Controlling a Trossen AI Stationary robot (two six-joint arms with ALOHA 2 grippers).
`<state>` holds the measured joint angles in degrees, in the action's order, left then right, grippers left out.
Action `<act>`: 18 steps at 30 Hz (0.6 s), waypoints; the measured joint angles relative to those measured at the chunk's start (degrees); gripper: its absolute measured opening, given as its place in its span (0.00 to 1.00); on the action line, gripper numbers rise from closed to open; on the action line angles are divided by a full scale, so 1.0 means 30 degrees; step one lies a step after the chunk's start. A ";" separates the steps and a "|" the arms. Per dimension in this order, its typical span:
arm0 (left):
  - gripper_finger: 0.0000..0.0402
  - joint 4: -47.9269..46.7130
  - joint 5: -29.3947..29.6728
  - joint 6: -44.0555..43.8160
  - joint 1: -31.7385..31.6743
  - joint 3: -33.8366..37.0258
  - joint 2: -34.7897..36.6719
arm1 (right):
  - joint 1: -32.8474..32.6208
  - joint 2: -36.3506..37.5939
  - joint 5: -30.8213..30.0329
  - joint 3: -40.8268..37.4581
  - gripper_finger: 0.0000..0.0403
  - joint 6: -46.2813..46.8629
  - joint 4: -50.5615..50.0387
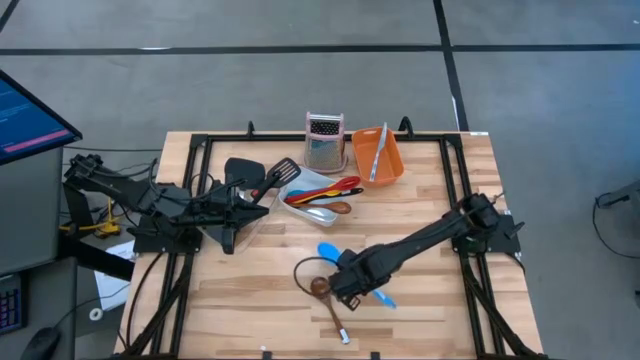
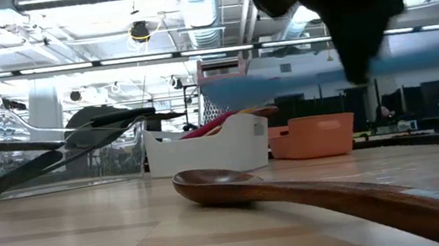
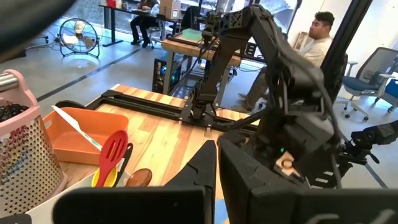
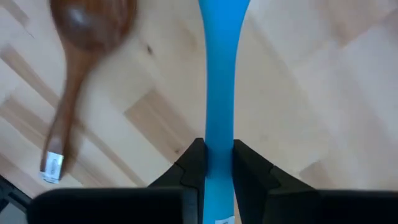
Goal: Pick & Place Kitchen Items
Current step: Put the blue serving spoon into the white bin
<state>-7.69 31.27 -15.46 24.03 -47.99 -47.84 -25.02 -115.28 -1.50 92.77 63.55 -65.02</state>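
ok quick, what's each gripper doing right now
Left gripper: shut, holding nothing visible, near the clear tub.
Right gripper: shut on the blue spoon, above the table beside the wooden spoon.

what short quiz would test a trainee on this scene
1. True or false: the right gripper is shut on the blue spoon.
2. Which lies on the bare table beside that spoon? A) wooden spoon B) grater C) orange tub
3. Fill in: the red utensils lie in the ___ tub.

Key: 1 true; 2 A; 3 white.
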 joint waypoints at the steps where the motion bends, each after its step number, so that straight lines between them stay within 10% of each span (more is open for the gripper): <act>1: 0.01 -0.0006 0.0000 0.0000 0.0005 0.0000 -0.0002 | 0.0124 0.0018 -0.0312 0.0578 0.11 -0.0288 -0.0641; 18: 0.01 -0.0014 -0.0007 -0.0569 0.0006 0.0000 0.0001 | 0.3579 0.0080 -0.3830 0.6804 0.11 -0.6597 -0.8298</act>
<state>-7.73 31.25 -17.17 24.05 -47.99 -47.83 -14.29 -115.04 -12.99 113.18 43.76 -89.91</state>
